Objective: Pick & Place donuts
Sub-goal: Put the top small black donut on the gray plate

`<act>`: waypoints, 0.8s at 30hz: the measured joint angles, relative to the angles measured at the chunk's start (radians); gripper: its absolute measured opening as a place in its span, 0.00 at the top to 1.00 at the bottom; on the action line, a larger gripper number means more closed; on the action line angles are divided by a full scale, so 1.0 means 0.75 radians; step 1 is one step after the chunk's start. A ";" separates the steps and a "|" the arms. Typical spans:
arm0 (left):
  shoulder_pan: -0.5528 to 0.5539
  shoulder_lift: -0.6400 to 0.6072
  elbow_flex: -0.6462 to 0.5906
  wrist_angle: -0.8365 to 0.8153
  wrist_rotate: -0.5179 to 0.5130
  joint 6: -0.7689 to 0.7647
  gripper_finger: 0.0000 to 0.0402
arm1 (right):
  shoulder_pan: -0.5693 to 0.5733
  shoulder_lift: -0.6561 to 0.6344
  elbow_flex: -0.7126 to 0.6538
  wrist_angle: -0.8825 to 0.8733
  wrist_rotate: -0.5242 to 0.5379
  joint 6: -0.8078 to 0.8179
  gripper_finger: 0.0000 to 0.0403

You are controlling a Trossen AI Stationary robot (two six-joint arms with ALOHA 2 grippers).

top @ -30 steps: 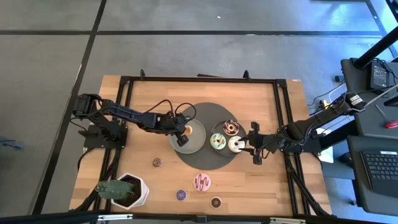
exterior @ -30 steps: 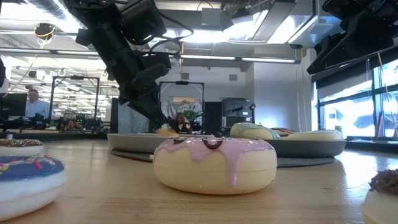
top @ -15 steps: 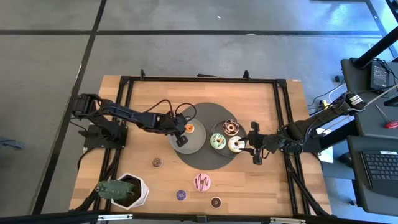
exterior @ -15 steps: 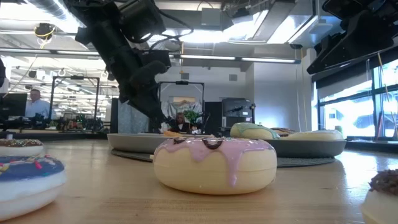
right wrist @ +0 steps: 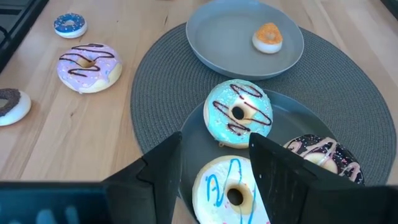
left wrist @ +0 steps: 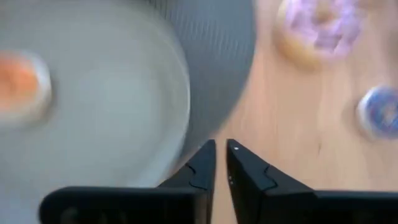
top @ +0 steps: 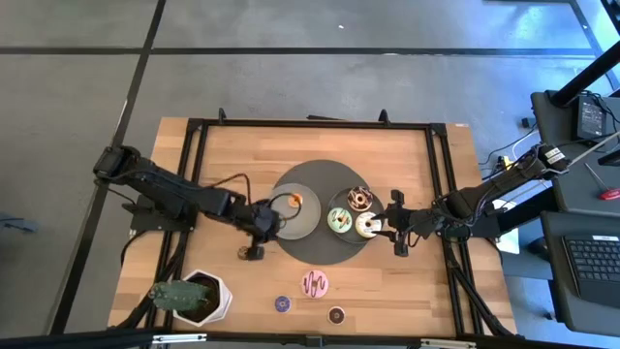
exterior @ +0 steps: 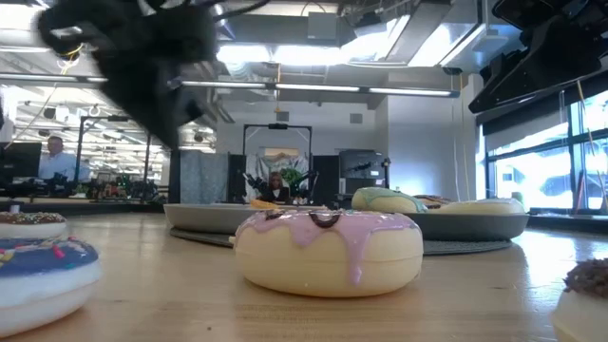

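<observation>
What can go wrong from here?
The left gripper, jaws nearly shut, is moving above the table by the light grey plate and the mat edge; its next sweep may clip either. The orange mini donut lies loose on that plate and could roll off. The right gripper hovers above the cream donut, crowded against the green one.

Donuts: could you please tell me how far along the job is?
Done: orange mini on the light plate; green, cream, chocolate on the dark plate. In hand: nothing; left gripper empty near the mat, right gripper open over cream. Left: pink, blue mini, two dark minis on the table.
</observation>
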 joint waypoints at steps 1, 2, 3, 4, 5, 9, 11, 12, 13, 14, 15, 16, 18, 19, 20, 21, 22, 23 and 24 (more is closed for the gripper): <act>-0.027 0.000 0.000 -0.069 -0.002 -0.053 0.92 | 0.000 0.000 0.000 0.001 0.000 0.000 0.54; -0.053 0.000 0.000 -0.138 -0.003 -0.110 0.92 | 0.000 0.000 0.000 0.003 0.000 0.000 0.54; -0.080 0.000 0.000 -0.195 -0.003 -0.160 0.91 | 0.000 0.000 0.000 0.004 0.000 0.000 0.54; -0.106 0.000 0.000 -0.240 -0.003 -0.197 0.91 | 0.000 0.000 0.000 0.004 0.001 0.000 0.54; -0.134 0.000 0.000 -0.272 -0.007 -0.228 0.91 | 0.000 0.000 0.000 0.005 0.001 0.000 0.54; -0.238 0.000 0.000 -0.335 -0.065 -0.269 0.90 | 0.000 0.000 0.000 0.009 0.001 0.000 0.54; -0.275 0.000 0.000 -0.344 -0.085 -0.292 0.89 | 0.000 0.000 0.000 0.009 0.001 0.000 0.54; -0.289 0.000 0.000 -0.345 -0.100 -0.317 0.89 | 0.000 0.000 0.000 0.009 0.001 0.000 0.54; -0.299 0.000 0.000 -0.344 -0.118 -0.347 0.89 | 0.000 0.000 0.000 0.009 0.001 0.000 0.54; -0.306 0.000 0.000 -0.342 -0.137 -0.375 0.89 | 0.000 0.000 0.000 0.009 0.001 0.000 0.54; -0.310 0.000 0.000 -0.341 -0.147 -0.395 0.88 | 0.000 0.000 0.000 0.009 0.001 0.000 0.54; -0.310 0.000 0.000 -0.342 -0.150 -0.405 0.88 | 0.000 0.000 0.000 0.009 0.001 0.000 0.54; -0.310 0.000 0.000 -0.341 -0.143 -0.406 0.87 | 0.000 0.000 0.000 0.009 0.001 0.000 0.54; -0.310 0.000 0.000 -0.341 -0.136 -0.407 0.87 | 0.000 0.000 0.000 0.009 0.001 0.000 0.54; -0.311 0.000 0.000 -0.341 -0.133 -0.407 0.87 | 0.000 0.000 0.000 0.009 0.001 0.000 0.54; -0.311 0.000 0.000 -0.342 -0.133 -0.407 0.86 | 0.000 0.000 0.000 0.009 0.001 0.000 0.54; -0.311 0.000 0.000 -0.341 -0.133 -0.407 0.86 | 0.000 0.000 0.000 0.009 0.001 0.000 0.54; -0.311 0.000 0.000 -0.342 -0.132 -0.407 0.85 | 0.000 0.000 0.000 0.009 0.001 0.001 0.54; -0.311 0.000 0.000 -0.341 -0.132 -0.407 0.84 | 0.000 0.000 0.000 0.009 0.001 0.001 0.54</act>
